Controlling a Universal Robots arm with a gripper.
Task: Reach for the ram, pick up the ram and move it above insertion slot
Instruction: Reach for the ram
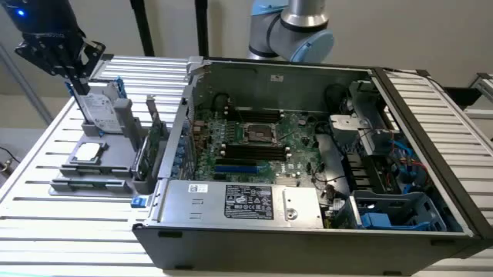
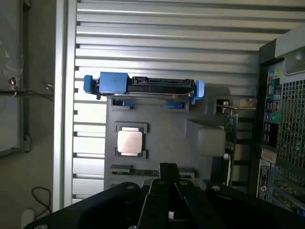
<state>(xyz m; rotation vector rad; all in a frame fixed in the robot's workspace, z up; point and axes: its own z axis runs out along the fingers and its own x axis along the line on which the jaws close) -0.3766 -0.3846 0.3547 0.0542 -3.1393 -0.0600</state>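
**Exterior view:** The pincer (image 1: pixel 75 79) is hanging empty, fingers pressed together, over the far end of the grey holder tray (image 1: pixel 85 191). It is just above the hard drive (image 1: pixel 101 111), which is standing in its blue caddy. The ram (image 1: pixel 91 169) is lying flat in a groove at the tray's near end, toward the counter's (image 1: pixel 62 231) near edge. Its long axis is running across the tray, parallel to that edge. The hard drive and 1 CPU (image 1: pixel 86 151) are sitting between pincer and ram. An upright green card (image 1: pixel 152 135) is flanking the tray beside the open computer case (image 1: pixel 231 248).

**Wrist view:** The pincer's (image 2: pixel 167 168) closed tip is lining up with the ram (image 2: pixel 136 171), a thin strip beyond the CPU (image 2: pixel 129 141) from the hard drive (image 2: pixel 143 88). The tip is covering part of the strip.
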